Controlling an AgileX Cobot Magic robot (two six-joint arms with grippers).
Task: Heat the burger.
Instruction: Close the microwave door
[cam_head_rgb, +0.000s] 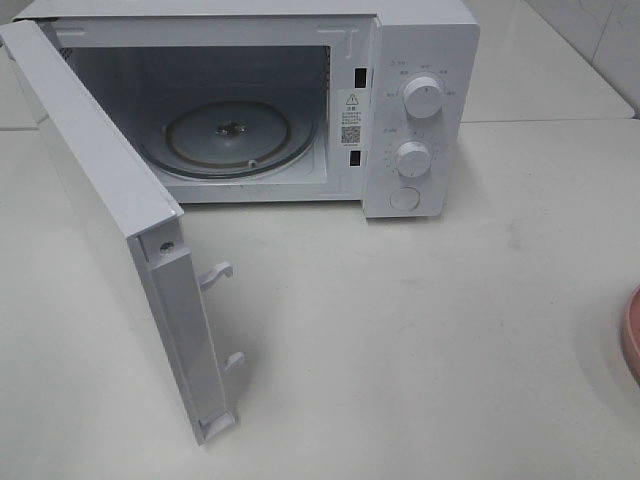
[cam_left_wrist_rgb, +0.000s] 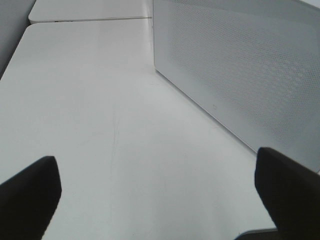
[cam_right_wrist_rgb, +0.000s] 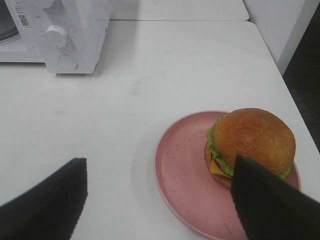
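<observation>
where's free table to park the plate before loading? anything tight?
Widest bare patch: table in front of the microwave, bordered by the open door on the left and the pink plate at the right edge. Turntable inside is bare. Tight spot: the door's latch hooks jut into that patch. The burger sits on the plate.

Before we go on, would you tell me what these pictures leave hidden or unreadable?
- Burger: absent from the high view; only the pink plate rim shows, cut by the frame edge. In the right wrist view a fingertip covers its near side.
- Both arms: out of the high view.
- Microwave dial markings: too small.
- Microwave door: only its outer face shows in the left wrist view.
</observation>
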